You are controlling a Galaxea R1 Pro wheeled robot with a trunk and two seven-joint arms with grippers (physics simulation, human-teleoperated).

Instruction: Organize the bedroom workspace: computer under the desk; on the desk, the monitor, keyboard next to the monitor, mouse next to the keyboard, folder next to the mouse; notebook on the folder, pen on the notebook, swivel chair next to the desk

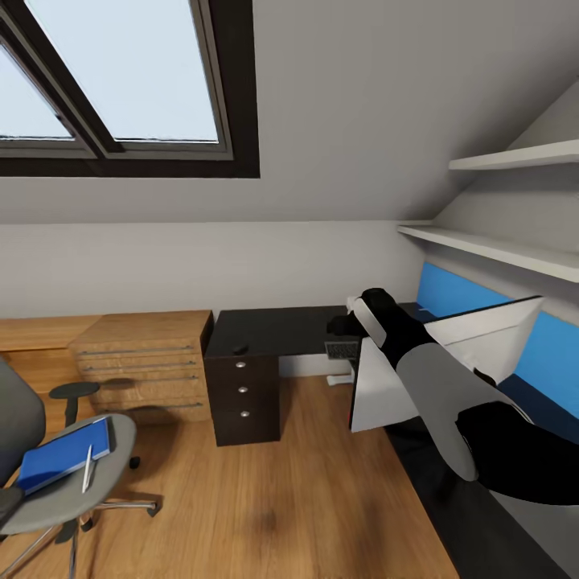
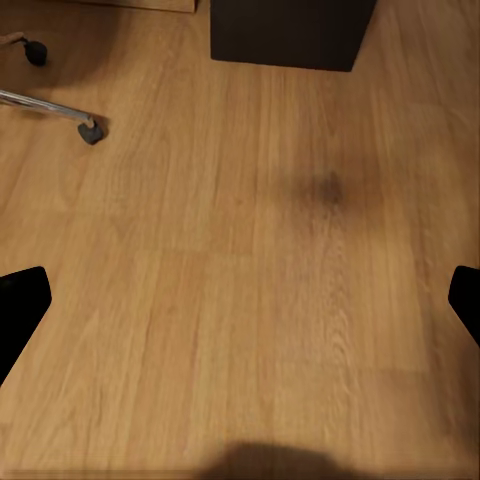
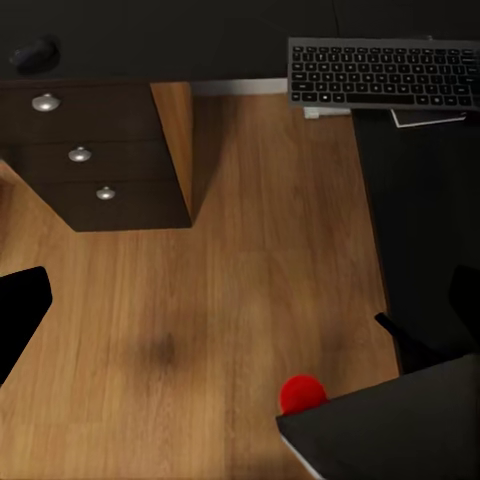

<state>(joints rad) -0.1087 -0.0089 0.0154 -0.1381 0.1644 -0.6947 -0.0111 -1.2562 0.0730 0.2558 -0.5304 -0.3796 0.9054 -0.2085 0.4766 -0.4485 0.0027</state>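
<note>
Overhead, the head view takes in a matte black L-shaped desk [image 1: 273, 330] standing on warm wood-plank floor [image 1: 305, 498], its drawer unit [image 1: 241, 398] studded with three round silver knobs. A small dark oval mouse [image 1: 240, 349] lies on the desktop above those drawers. The keyboard [image 3: 385, 72], slim and dark grey with rows of black keys, lies at the desk's edge with one end overhanging the floor; from the head camera the right arm covers most of it. The monitor [image 1: 450, 362] shows its smooth white back, tilted and partly masked by that arm's glossy black-and-grey shell.

On the grey upholstered swivel chair [image 1: 72, 482], cut off at the frame's corner, rests the flat bright blue folder [image 1: 63, 457] with a thin silvery pen [image 1: 87, 469] lying across it; whether a notebook lies there too is hard to make out. A light wooden dresser [image 1: 145, 362] with long bar handles stands beside the desk.

The left gripper [image 2: 240, 300] hangs over bare floor, fingers spread wide, holding nothing. The right gripper [image 3: 240, 310] is likewise spread and empty.
</note>
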